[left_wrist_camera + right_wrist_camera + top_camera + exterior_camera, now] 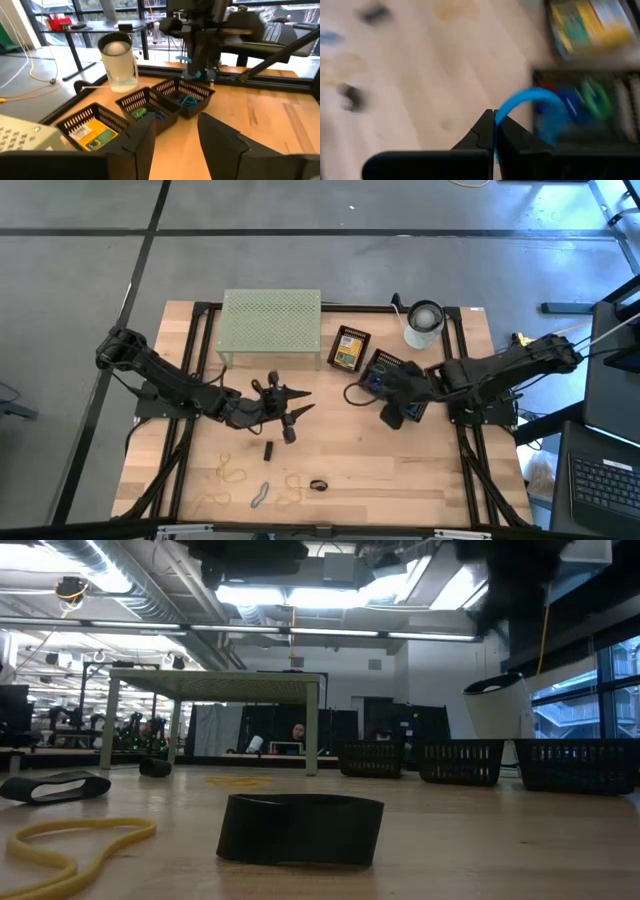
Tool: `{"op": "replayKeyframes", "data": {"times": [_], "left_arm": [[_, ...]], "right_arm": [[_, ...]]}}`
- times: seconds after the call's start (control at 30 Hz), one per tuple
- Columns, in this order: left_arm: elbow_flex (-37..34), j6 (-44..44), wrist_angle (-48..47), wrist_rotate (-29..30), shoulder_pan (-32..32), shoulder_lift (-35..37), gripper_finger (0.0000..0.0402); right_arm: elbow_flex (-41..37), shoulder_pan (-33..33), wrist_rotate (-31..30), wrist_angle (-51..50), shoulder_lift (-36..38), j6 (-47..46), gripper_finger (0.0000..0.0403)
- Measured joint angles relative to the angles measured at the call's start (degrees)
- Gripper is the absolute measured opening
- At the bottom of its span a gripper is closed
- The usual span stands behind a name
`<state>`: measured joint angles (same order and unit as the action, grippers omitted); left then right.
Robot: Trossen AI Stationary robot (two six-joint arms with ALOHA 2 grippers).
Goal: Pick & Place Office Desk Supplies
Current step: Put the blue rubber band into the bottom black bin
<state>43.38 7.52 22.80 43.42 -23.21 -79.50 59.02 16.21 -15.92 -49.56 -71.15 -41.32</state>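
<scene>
1. Right tool [494,131] is pinched tight on a blue rubber band [530,107], the loop arcing up from its tips, just beside the black baskets [580,125].
2. From above, that right tool [392,416] sits at the near end of the basket row [385,375] on the right of the worktop [400,470].
3. Left tool [290,412] is mid-worktop, fingers [142,145] spread apart, nothing between them.
4. A crayon box [347,348] lies in the basket next to the pale green rack [271,328]; the white cup [423,325] stands beyond.
5. Near the front edge lie tan bands [232,474], a small black clip [268,450], a dark ring [319,485] and what looks like a bluish band [260,495], though it's hard to tell.
6. Low down, a black band [300,828] sits beside a tan loop [70,840].
</scene>
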Motion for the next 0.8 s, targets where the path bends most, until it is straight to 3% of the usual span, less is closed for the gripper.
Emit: {"op": "replayKeyframes", "data": {"times": [0.17, 0.5, 0.67, 0.8], "left_arm": [[0.0, 0.3, -0.4, 0.0, -0.9, 0.0, 0.0141], [0.0, 0.3, -0.4, 0.3, -2.6, 0.0, 0.0139], [0.0, 0.8, -1.3, 0.5, -3.3, 0.0, 0.0145], [0.0, 6.2, -6.1, 0.3, -3.8, 0.0, 0.0153]], "right_arm": [[-3.1, 0.0, 0.0, -10.4, -0.7, -8.9, 0.0002], [-13.3, 0.0, 2.9, -10.0, -0.7, -16.9, 0.0004], [-15.4, 0.0, 0.5, -9.6, -0.7, -18.4, 0.0034], [-15.5, 0.0, 0.5, -9.6, -0.7, -18.0, 0.0072]]}}
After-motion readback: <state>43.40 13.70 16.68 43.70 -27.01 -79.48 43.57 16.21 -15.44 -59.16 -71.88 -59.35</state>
